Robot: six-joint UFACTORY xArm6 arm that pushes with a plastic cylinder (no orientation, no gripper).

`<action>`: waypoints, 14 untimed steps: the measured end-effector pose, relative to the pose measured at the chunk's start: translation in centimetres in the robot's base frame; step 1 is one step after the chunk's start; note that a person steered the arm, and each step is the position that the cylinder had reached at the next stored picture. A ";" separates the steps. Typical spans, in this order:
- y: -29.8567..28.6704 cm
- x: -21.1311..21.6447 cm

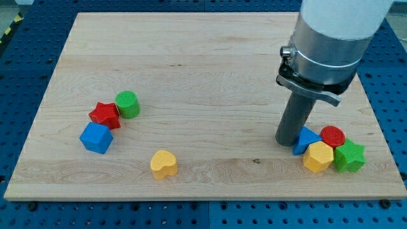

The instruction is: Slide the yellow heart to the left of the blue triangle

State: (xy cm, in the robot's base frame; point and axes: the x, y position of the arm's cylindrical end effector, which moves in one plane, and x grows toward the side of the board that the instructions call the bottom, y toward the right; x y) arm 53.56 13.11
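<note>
The yellow heart [164, 163] lies near the view's bottom, left of centre, on the wooden board [203, 70]. The blue triangle [307, 140] sits at the view's lower right, in a cluster with other blocks. My tip [287, 141] stands at the triangle's left edge, touching or nearly touching it. The heart is far to the left of my tip and of the triangle.
A red cylinder [332, 135], a yellow hexagon [318, 156] and a green star [349, 156] crowd the triangle's right. At the view's left stand a green cylinder [127, 104], a red star [105, 115] and a blue cube [96, 137].
</note>
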 end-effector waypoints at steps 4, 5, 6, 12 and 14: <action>-13.4 8.1; -15.4 8.3; -23.6 8.3; -21.2 5.4; -15.5 5.4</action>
State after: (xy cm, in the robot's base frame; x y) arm 59.01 -2.40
